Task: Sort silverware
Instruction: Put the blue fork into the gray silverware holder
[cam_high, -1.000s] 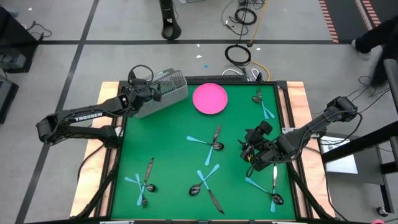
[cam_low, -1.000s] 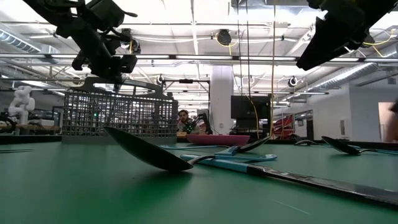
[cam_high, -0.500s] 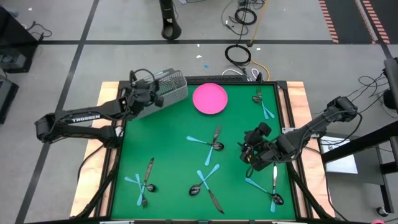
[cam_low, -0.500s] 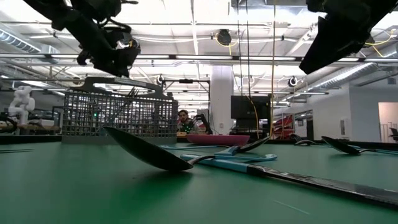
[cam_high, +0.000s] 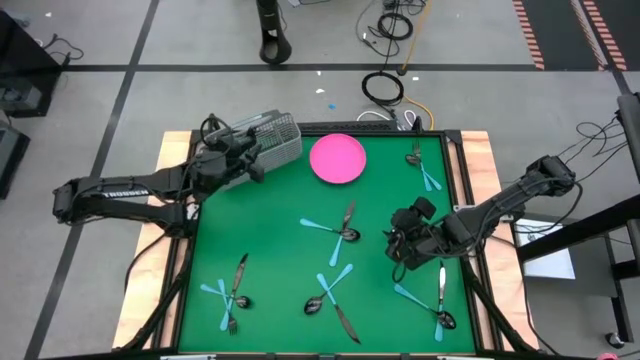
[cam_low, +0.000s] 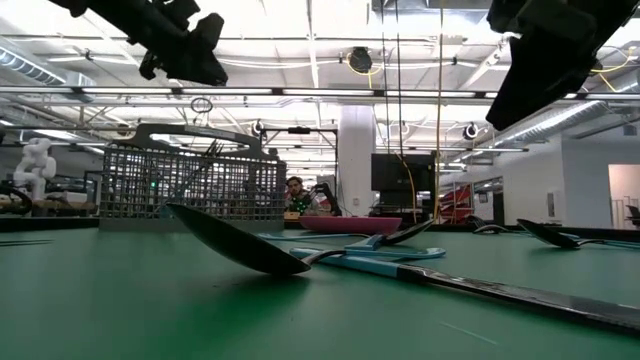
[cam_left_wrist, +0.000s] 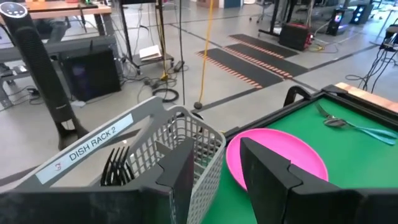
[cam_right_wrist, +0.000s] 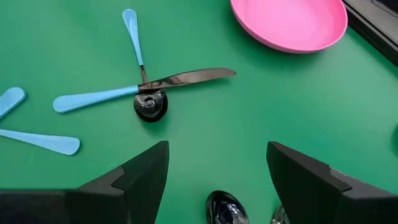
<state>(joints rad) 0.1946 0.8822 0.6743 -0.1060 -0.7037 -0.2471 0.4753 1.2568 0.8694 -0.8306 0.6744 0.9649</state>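
Several clusters of silverware (cam_high: 338, 225) lie scattered over the green table (cam_high: 270, 240) in the high view, all with light blue handles, each cluster a crossed heap, so they read as unsorted. At the far left corner the left gripper (cam_high: 243, 160) hangs beside the grey wire-mesh basket (cam_high: 268, 141), its fingers parted and holding nothing, probably because that basket is where pieces are meant to go. The right gripper (cam_high: 405, 243) hovers over the right half, near a cluster by the near right corner (cam_high: 438, 300), jaws wide and empty, likely lining up a pick. A pink plate (cam_high: 337, 158) sits at the far edge beside the basket.

From table height, the low view shows what the overhead cannot: a dark spoon (cam_low: 235, 240) resting tilted on its crossed neighbours, bowl raised, and dark fork tines standing upright inside the basket (cam_low: 190, 182).

Only the left wrist view reads the basket's label, "DISH RACK 2", and it too shows dark fork tines (cam_left_wrist: 115, 168) already inside the compartment.

Closest to the work, the right wrist view frames a blue-handled knife (cam_right_wrist: 186, 78) crossing a blue-handled spoon by its bowl (cam_right_wrist: 150, 106), well apart from the fingers, and another spoon bowl (cam_right_wrist: 226, 208) between them.
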